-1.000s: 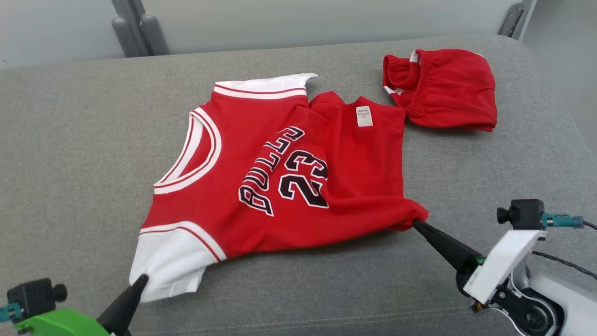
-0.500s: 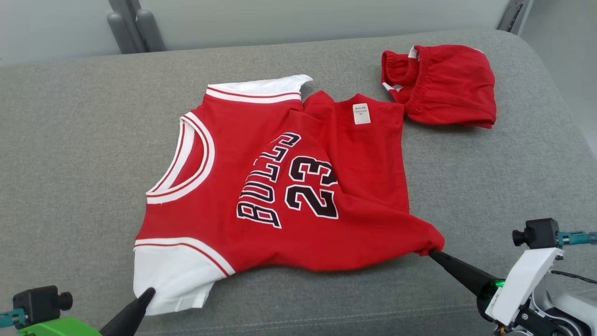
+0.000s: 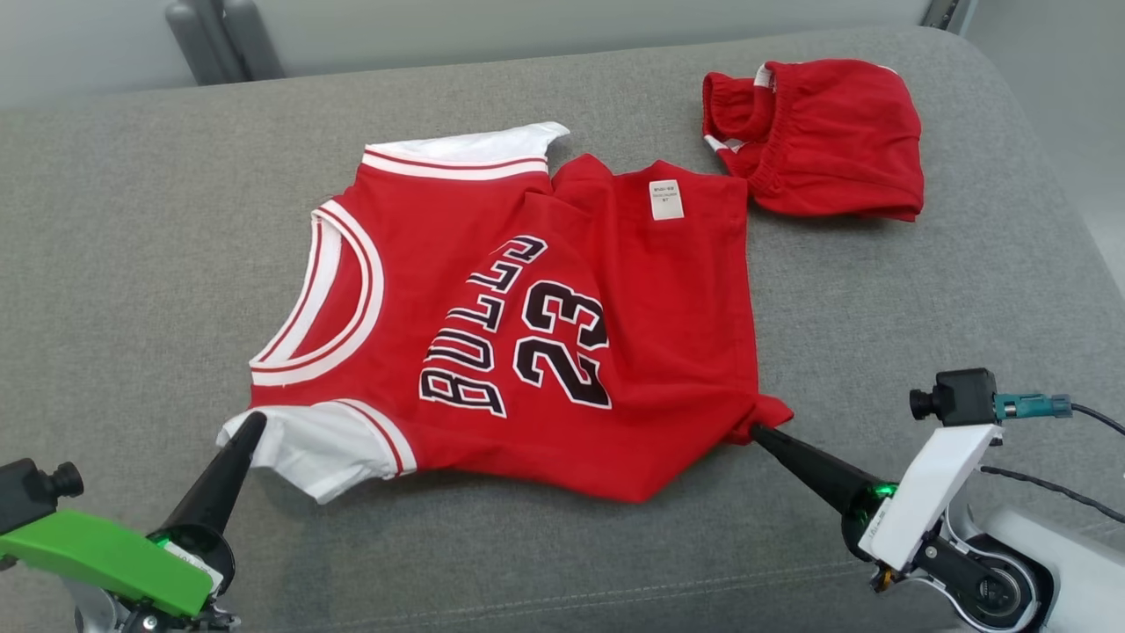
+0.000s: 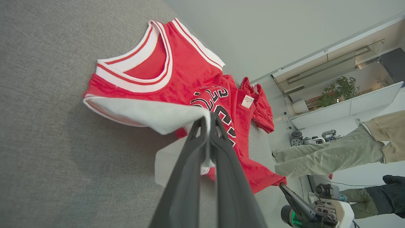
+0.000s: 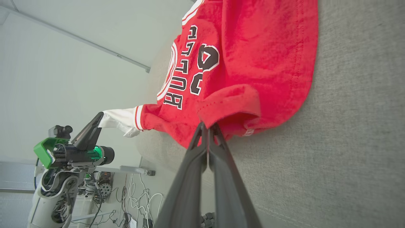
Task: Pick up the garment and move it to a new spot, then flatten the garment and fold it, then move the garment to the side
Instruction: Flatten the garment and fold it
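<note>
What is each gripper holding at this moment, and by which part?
Both hold the red jersey. The left gripper pinches the edge of its white sleeve, and the right gripper pinches a red bottom corner at the hem.

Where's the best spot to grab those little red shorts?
Probably the puffy elastic waistband on the shorts, coming from the side facing the jersey. It stands up in bunched ridges there, while the rest lies flat.

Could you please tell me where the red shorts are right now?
In the head view, the red shorts lie upper right on the grey cushion, just beyond the jersey.
</note>
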{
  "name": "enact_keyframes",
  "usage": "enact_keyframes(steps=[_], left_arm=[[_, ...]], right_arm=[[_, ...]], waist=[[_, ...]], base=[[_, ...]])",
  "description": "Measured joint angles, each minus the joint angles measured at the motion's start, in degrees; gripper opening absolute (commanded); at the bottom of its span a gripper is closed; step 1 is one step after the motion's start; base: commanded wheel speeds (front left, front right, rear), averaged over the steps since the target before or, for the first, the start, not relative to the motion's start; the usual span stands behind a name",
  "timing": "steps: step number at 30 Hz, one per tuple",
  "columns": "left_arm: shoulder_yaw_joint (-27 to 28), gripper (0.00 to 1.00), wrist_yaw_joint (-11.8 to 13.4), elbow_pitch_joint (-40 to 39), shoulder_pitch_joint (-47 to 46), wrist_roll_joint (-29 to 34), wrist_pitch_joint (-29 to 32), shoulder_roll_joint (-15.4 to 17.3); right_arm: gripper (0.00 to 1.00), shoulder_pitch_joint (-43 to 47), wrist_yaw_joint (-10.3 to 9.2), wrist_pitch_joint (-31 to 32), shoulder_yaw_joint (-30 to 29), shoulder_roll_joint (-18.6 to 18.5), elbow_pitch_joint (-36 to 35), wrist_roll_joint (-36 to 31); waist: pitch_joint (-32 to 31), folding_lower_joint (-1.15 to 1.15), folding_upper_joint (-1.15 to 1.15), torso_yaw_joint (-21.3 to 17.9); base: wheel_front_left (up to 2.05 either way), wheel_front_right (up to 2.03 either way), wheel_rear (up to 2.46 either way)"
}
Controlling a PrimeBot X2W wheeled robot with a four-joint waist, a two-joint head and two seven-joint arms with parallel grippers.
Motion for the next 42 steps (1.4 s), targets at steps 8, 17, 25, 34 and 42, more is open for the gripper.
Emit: enact_keyframes(steps=[8, 17, 25, 34, 42], left_arm=[[1.9, 0.00, 2.2, 5.6, -6.8, -1.7, 1.4, 0.7], [5.7, 0.00, 5.3, 12.9, -13.1, -1.2, 0.6, 2.7], [2.0, 0.00, 5.4, 15.0, -17.7, -1.8, 3.0, 2.2], [-0.5, 0.00, 6.4, 20.6, -25.7, -1.2, 5.5, 2.3], [-1.2, 0.00, 6.9, 25.4, -30.0, -0.6, 6.2, 2.8]], right_arm=[[0.00, -3.6, 0.00, -0.1, -2.1, 2.3, 4.3, 1.6], [0.00, -6.2, 0.00, 1.4, -2.2, 4.9, 7.3, 1.6], [0.00, -10.2, 0.00, 0.5, -4.1, 6.7, 7.3, 0.7], [0.00, -14.4, 0.00, 2.1, -3.3, 7.1, 14.5, -1.6], [0.00, -17.8, 0.00, 2.2, -2.9, 10.8, 16.9, -2.6]], waist=[[2.3, 0.00, 0.00, -1.4], [4.9, 0.00, 0.00, -3.4], [6.3, 0.00, 0.00, -3.9], [8.9, 0.00, 0.00, -4.5], [10.5, 0.00, 0.00, -5.5]], base=[[0.00, 0.00, 0.00], [0.00, 0.00, 0.00], [0.00, 0.00, 0.00], [0.00, 0.00, 0.00], [0.00, 0.00, 0.00]])
